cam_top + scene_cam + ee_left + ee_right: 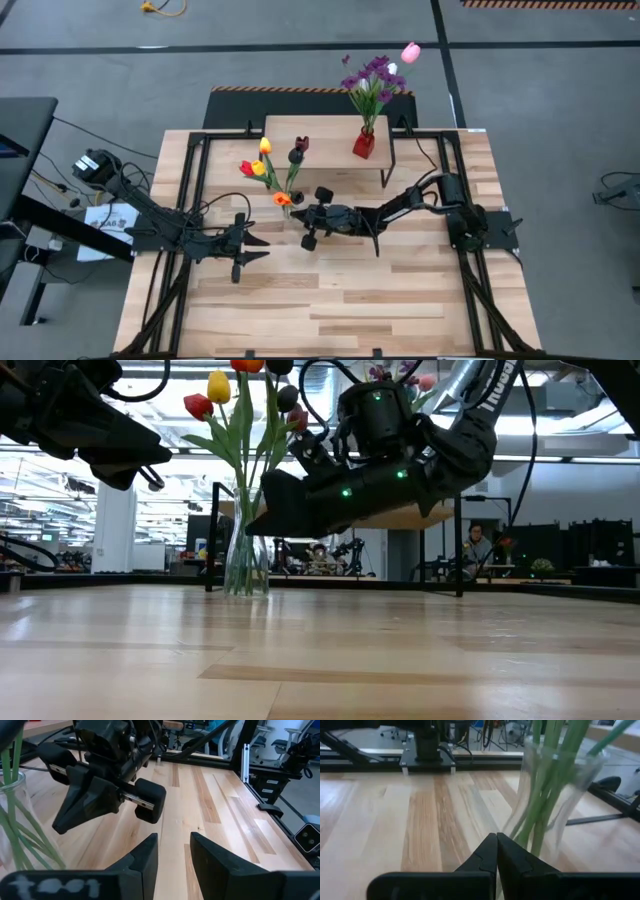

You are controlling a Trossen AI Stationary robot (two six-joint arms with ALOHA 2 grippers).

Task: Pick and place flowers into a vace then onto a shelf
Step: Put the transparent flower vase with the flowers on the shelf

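Risk of tipping: clear glass vase (287,207) with tulips (262,166) standing on bare table (400,310) just in front of shelf (330,135), near its left front corner, not yet on it. Second bunch, purple and pink, in red vase (364,146) already on shelf plank toward its right end.

Right gripper (300,213) just beside glass vase, fingers fully closed on each other, holding nothing; in the wrist view tips point straight at stems and glass wall. Closed tips pushed further likely to shove vase rather than grasp it; tall stems put the weight high, so probable topple onto the table.

Left gripper (258,250) hanging above table toward left middle, well short of the vase, fingers (146,856) part open with a narrow gap, empty.

Also worth noting: both arms close together near table middle, so collision possible if left one reaches for vase. Lift onto shelf risks catching plank edge or knocking red vase.
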